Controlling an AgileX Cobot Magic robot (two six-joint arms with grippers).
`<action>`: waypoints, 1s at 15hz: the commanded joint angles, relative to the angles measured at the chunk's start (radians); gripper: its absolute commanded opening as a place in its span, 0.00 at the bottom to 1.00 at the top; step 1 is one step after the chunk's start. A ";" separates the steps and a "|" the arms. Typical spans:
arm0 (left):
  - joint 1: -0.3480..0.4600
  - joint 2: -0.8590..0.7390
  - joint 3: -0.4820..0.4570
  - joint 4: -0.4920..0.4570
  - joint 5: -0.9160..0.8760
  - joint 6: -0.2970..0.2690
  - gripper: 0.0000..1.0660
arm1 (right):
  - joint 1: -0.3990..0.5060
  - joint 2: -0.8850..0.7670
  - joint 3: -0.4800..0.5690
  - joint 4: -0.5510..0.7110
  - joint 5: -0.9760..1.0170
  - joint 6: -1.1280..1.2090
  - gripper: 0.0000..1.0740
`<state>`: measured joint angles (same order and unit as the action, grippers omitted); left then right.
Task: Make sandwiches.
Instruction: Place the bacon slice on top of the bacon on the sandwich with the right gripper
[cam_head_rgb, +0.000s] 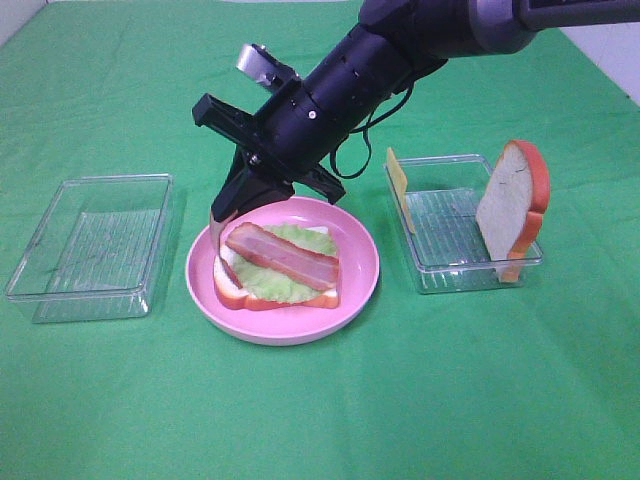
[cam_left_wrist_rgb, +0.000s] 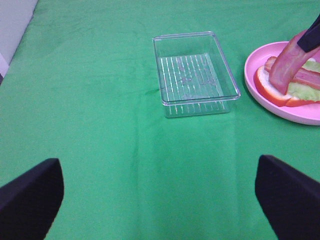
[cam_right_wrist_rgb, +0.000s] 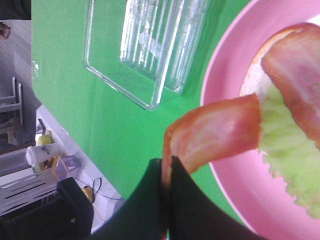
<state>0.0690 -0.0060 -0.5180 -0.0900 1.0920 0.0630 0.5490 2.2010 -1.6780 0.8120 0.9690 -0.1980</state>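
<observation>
Right gripper (cam_right_wrist_rgb: 165, 170) pinches a second bacon strip (cam_right_wrist_rgb: 220, 131) over the plate (cam_head_rgb: 360, 266); next move, I judge, is laying it flat beside the first strip (cam_head_rgb: 283, 255) on the lettuce (cam_head_rgb: 265, 284).

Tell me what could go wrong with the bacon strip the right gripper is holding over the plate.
1. The right gripper pinches just one end of the held bacon strip near the pink plate's edge; released here, it may flop onto the rim instead of the lettuce.
2. Its drooping end could nudge the placed bacon strip askew.
</observation>
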 joint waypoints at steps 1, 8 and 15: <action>-0.005 -0.011 0.002 -0.001 -0.014 -0.004 0.92 | 0.000 -0.001 0.000 -0.043 -0.002 0.019 0.00; -0.005 -0.011 0.002 -0.001 -0.014 -0.004 0.92 | -0.002 -0.001 -0.001 -0.305 -0.021 0.127 0.00; -0.005 -0.011 0.002 -0.001 -0.014 -0.004 0.92 | -0.002 -0.001 -0.001 -0.452 -0.054 0.155 0.00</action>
<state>0.0690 -0.0060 -0.5180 -0.0900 1.0920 0.0630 0.5490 2.2010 -1.6780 0.3690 0.9160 -0.0410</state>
